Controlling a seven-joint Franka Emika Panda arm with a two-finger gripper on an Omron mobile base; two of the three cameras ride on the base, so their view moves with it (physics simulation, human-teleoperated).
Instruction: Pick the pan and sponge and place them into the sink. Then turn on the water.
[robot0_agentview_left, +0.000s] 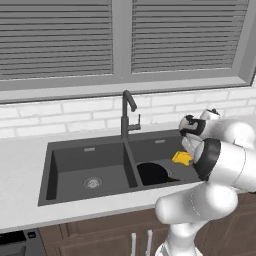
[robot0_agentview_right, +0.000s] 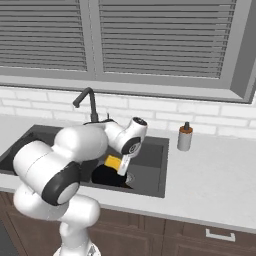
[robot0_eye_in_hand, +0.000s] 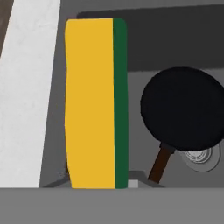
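You see the black pan flat in the sink's right basin, brown handle showing; the yellow-green sponge is above that basin.

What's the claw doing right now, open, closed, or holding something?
Claw: closed on the sponge, held above the sink, with the pan already in the basin below.

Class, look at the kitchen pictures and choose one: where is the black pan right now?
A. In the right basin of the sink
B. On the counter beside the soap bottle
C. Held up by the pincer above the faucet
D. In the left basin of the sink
A: the pan lies on the floor of the right basin of the sink, near that basin's drain, with the sponge above that basin.
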